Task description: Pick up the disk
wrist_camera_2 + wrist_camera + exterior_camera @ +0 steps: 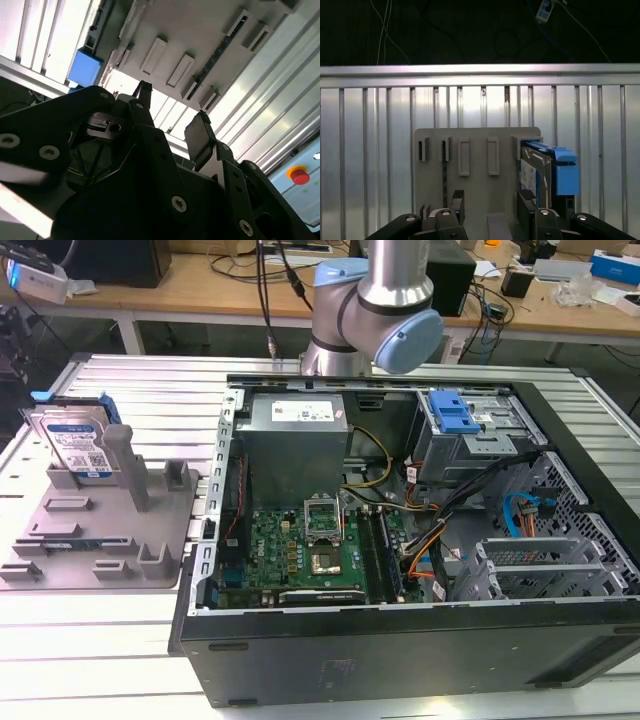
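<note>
Misalignment seemed the danger: my gripper [491, 210], spread and empty, could clip the upright disk [75, 445] at the exterior view's left.

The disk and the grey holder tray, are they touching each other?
Touching. In the exterior view the disk stands upright in a slot of the holder tray, its lower edge seated inside.

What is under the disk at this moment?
The disk stands on edge in a slot of the grey holder tray, which lies on the slatted metal table. Its bottom edge is hidden inside the slot.
</note>
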{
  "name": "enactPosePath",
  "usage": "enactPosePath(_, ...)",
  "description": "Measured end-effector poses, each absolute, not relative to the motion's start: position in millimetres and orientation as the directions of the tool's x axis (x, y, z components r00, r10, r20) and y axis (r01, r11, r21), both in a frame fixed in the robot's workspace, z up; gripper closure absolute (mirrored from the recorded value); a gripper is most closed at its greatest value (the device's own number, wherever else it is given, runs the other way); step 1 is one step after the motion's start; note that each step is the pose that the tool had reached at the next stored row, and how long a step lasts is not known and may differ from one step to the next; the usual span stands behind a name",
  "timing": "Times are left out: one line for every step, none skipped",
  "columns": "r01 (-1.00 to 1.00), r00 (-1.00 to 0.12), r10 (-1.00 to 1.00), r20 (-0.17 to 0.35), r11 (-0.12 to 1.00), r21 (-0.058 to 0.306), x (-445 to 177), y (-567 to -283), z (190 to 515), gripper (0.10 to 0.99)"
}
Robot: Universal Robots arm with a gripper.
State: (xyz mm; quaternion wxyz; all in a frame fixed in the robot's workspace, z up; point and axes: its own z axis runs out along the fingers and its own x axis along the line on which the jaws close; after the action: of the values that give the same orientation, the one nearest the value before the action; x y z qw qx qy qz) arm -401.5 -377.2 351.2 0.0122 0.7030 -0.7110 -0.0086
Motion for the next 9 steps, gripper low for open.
enactPosePath(-1.0, -0.011, -1.0, 0.005, 0.011, 0.029, -402.7, -372.8, 351.1, 0.545)
enactPosePath(-1.0, -0.011, -1.0, 0.005, 0.011, 0.029, -403.8, -368.5, 351.1, 0.545)
enactPosePath(-1.0, -0.011, -1.0, 0.005, 0.011, 0.029, -405.7, -360.6, 351.1, 0.545)
enactPosePath(-1.0, -0.011, -1.0, 0.005, 0.011, 0.029, -408.0, -351.8, 351.1, 0.545)
enactPosePath(-1.0, -0.011, -1.0, 0.005, 0.011, 0.029, -409.1, -348.1, 351.1, 0.545)
enactPosePath(-1.0, -0.011, -1.0, 0.006, 0.011, 0.029, -410.3, -344.1, 351.1, 0.545)
enactPosePath(-1.0, -0.011, -1.0, 0.006, 0.011, 0.029, -411.7, -339.5, 351.1, 0.545)
enactPosePath(-1.0, -0.011, -1.0, 0.006, 0.011, 0.029, -412.7, -336.0, 351.1, 0.545)
enactPosePath(-1.0, -0.011, -1.0, 0.007, 0.011, 0.029, -413.9, -330.5, 351.0, 0.545)
